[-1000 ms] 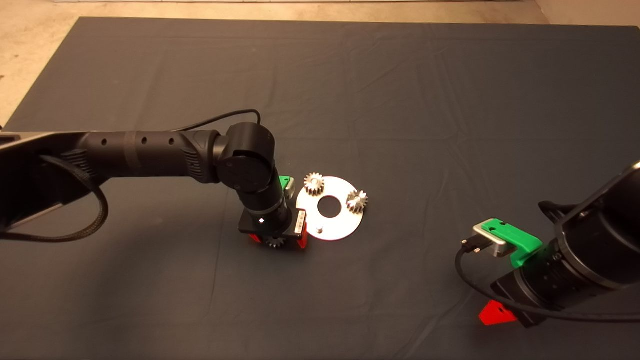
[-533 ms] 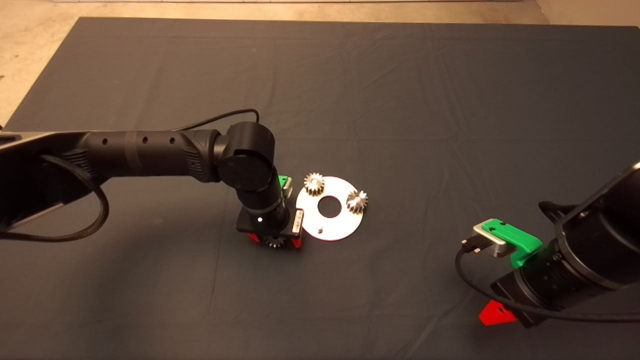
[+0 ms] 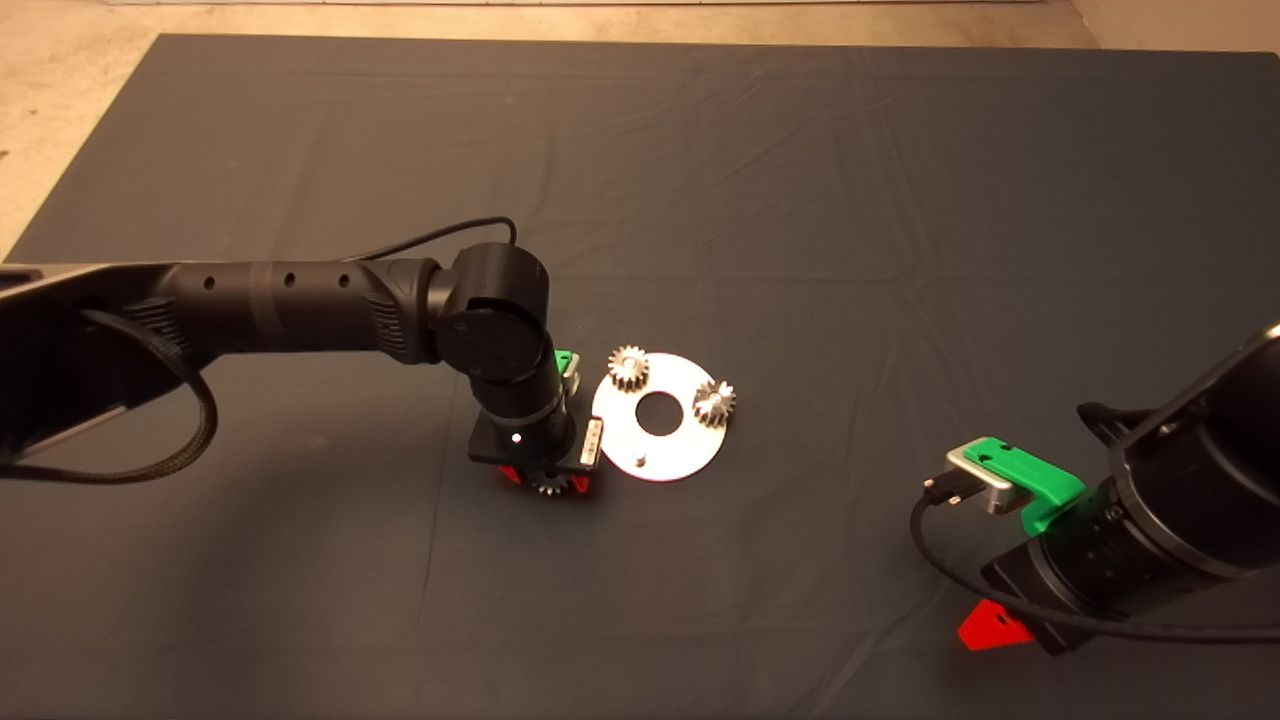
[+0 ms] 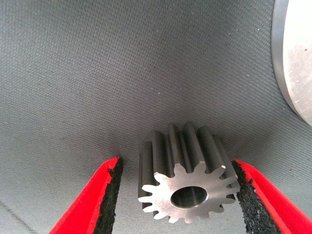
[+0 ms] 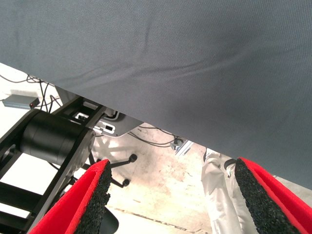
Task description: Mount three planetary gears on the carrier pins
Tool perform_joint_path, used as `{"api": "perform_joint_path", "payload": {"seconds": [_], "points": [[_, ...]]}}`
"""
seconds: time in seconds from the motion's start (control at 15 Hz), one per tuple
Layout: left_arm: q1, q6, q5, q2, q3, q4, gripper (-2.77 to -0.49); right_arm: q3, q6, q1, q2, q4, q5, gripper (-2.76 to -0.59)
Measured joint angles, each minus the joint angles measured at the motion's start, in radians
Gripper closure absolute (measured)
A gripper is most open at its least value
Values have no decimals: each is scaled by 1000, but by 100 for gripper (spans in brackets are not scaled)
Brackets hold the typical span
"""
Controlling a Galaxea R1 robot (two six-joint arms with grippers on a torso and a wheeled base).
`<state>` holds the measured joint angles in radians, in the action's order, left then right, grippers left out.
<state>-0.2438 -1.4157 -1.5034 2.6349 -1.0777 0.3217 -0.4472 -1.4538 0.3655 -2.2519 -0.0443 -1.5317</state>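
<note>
Presently left hand [image 4: 178, 195] straddled third gear [image 4: 187, 180], pads [image 4: 111, 187] unclenched beside disc [image 3: 662, 428]; uneven closure could tip it; right hand [image 3: 990, 625] idle, unclenched.

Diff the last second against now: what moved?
The left gripper slid a little toward the left of the head view, away from the disc, and its fingers narrowed around the loose gear; the left wrist view shows one pad touching and a gap at the other, gear on the mat. Unchanged: two gears on pins, free pin, right gripper parked at lower right.
</note>
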Motion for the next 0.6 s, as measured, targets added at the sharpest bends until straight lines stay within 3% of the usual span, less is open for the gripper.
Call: {"api": "perform_joint_path", "payload": {"seconds": [0.2, 0.27, 0.6], "points": [[0, 0, -1, 0, 0, 0, -151, 9, -5, 0, 0, 0, 0, -187], [0, 0, -5, 0, 0, 1, -139, 11, -7, 0, 0, 0, 0, -187], [0, 0, -4, 0, 2, 3, -122, 13, -10, 0, 0, 1, 0, -187]]}}
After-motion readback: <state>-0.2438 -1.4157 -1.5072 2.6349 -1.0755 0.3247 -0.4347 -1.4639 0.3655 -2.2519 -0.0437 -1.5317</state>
